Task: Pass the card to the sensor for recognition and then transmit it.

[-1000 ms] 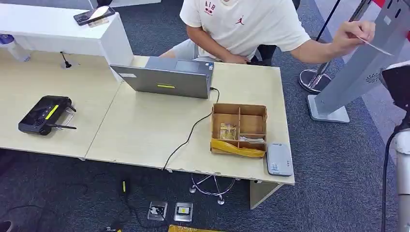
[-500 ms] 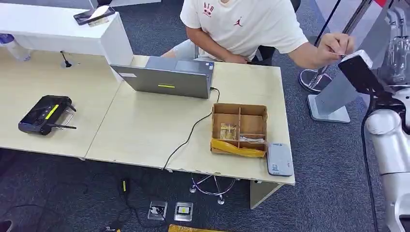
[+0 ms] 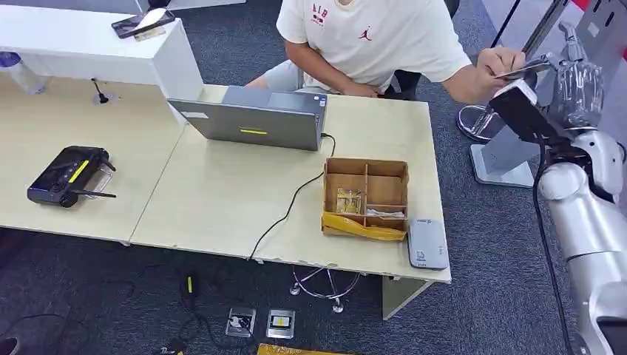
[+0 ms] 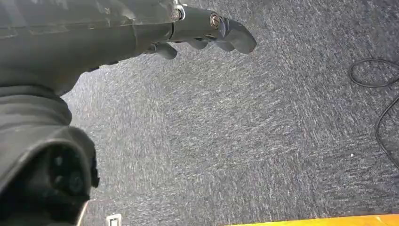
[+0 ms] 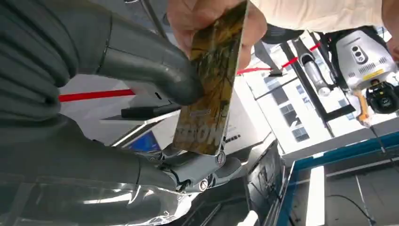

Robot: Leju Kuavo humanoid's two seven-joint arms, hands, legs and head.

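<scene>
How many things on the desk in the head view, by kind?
Laptop: 1
Black handheld controller: 1
Wooden divided box: 1
Grey card reader: 1
Small black desk mic: 1
Total: 5

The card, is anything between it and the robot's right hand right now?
Nothing visible stands between them. In the right wrist view the right hand's thumb already lies against the card, which a person's hand holds by its other end. The head view shows the same meeting beside the grey stand.
</scene>
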